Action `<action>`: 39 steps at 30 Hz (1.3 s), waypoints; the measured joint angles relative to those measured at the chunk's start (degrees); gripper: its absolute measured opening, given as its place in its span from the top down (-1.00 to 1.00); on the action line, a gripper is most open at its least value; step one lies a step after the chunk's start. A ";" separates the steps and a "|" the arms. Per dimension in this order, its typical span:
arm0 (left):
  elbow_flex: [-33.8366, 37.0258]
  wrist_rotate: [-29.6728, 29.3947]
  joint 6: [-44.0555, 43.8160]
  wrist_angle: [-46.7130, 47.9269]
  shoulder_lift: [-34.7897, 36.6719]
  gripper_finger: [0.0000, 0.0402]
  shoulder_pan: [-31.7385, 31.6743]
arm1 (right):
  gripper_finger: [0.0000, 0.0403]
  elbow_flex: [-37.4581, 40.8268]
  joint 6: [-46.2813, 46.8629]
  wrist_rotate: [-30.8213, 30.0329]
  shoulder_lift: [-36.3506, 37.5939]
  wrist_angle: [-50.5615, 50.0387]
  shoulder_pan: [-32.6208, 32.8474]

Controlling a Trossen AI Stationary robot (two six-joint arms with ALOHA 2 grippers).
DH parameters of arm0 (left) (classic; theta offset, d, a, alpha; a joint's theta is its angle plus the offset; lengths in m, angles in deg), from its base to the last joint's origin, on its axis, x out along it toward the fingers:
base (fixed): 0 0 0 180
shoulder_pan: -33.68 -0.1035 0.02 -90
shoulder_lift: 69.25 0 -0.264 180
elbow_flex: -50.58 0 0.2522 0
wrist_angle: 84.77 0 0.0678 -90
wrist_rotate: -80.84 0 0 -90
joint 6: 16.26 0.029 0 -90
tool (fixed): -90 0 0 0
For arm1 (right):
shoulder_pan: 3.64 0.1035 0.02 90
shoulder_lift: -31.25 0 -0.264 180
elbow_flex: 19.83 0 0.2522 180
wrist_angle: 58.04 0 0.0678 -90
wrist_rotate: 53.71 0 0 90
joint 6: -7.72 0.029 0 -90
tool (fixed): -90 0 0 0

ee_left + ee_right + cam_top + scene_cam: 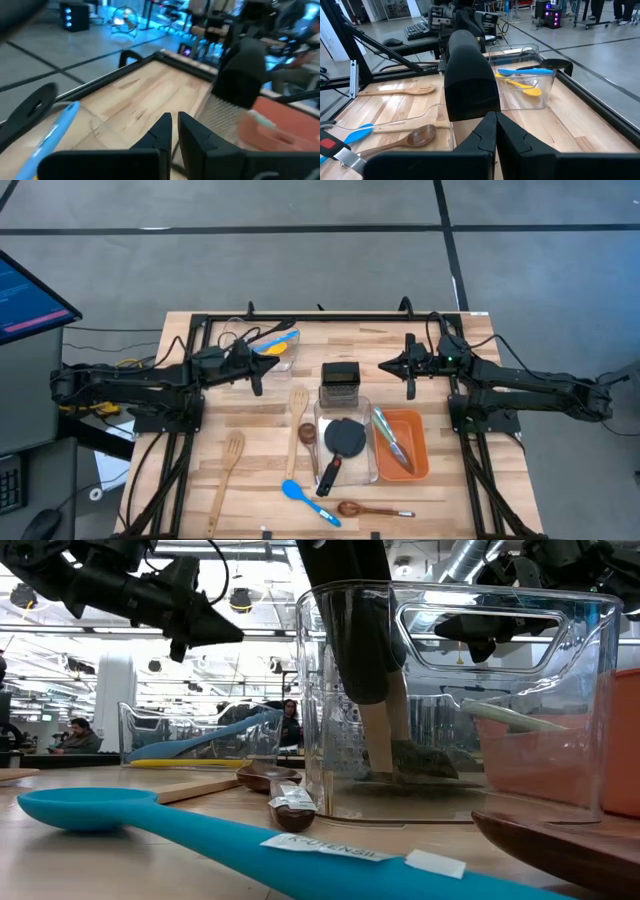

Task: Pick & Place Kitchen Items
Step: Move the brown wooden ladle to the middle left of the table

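A blue plastic spoon (150, 818) lies nearest on the wooden counter (260, 430), while the left claw (256, 370) and right claw (390, 365) hover above it, both pressed together and empty.

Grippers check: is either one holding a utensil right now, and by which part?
Nothing is held. The left gripper and the right gripper are both shut on nothing, hovering over the table.

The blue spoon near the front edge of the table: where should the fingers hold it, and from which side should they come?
Probably the handle's middle. The blue spoon lies flat and alone on the wooden table, its handle slim and straight, its bowl wide. Come from straight above, fingers across the handle, clear of the black turner in the clear bin.
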 joint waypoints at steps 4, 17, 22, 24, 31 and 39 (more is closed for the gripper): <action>0.00 5.78 -0.10 -2.10 0.00 0.92 0.33 | 1.00 0.00 0.00 0.00 0.00 0.00 -0.01; 0.00 7.93 -0.10 -3.22 0.00 0.92 11.04 | 1.00 0.00 0.00 -0.01 0.00 0.00 -0.01; 0.00 7.46 -0.10 -5.12 0.00 0.92 17.96 | 1.00 0.00 0.00 -0.01 0.00 0.00 -0.01; 0.00 5.84 -0.10 -5.53 0.00 0.92 20.70 | 1.00 0.00 0.00 -0.01 0.00 0.00 -0.01; 0.00 -1.72 -0.10 -5.93 0.00 0.92 27.46 | 1.00 0.00 0.00 0.00 0.00 0.02 0.00; 0.00 -2.31 -0.10 -8.06 -1.47 0.93 31.77 | 1.00 0.00 0.02 0.00 0.00 0.02 -0.01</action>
